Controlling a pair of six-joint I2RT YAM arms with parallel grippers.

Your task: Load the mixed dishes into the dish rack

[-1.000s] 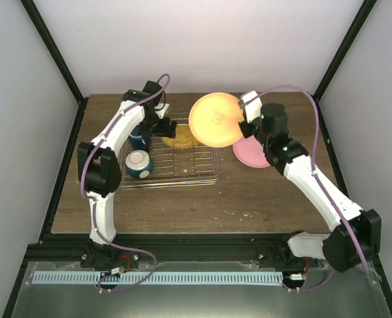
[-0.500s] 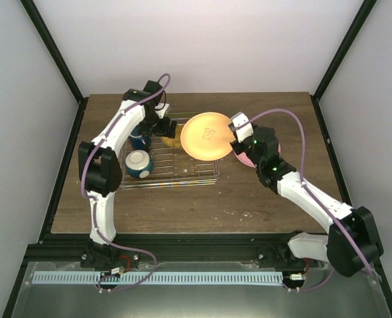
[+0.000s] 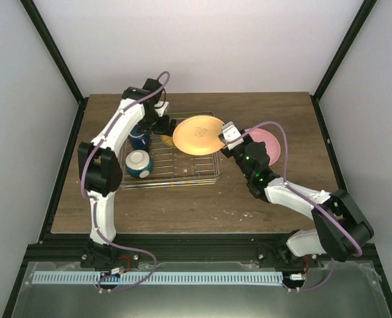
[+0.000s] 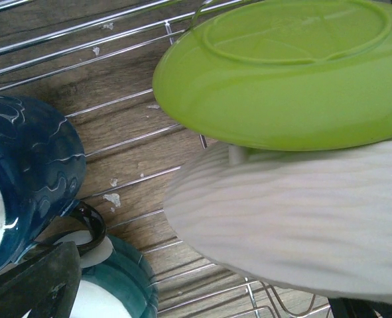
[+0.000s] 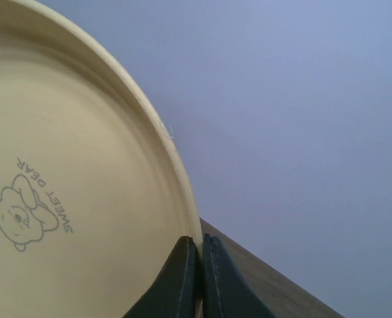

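A brown wooden table is sitting inside a white-walled booth in the top view. The right gripper is holding the cream plate tilted over the far right part of the dish rack. The salmon-pink plate is lying on the wood just beside the rack. The dark blue mug and the bowl are already sitting in the rack's left end, under the left gripper.

The left wrist view is showing the lime-green plate propped on the bars, with a pale ribbed dish in front. The left fingers are standing wide apart and gripping nothing.

The right wrist view is showing both jaws pinched on the cream plate's rim, against blank wall.

The step in hand looks like racking the cream plate. The next move probably calls for lowering its edge between bars beside the green plate without knocking it.
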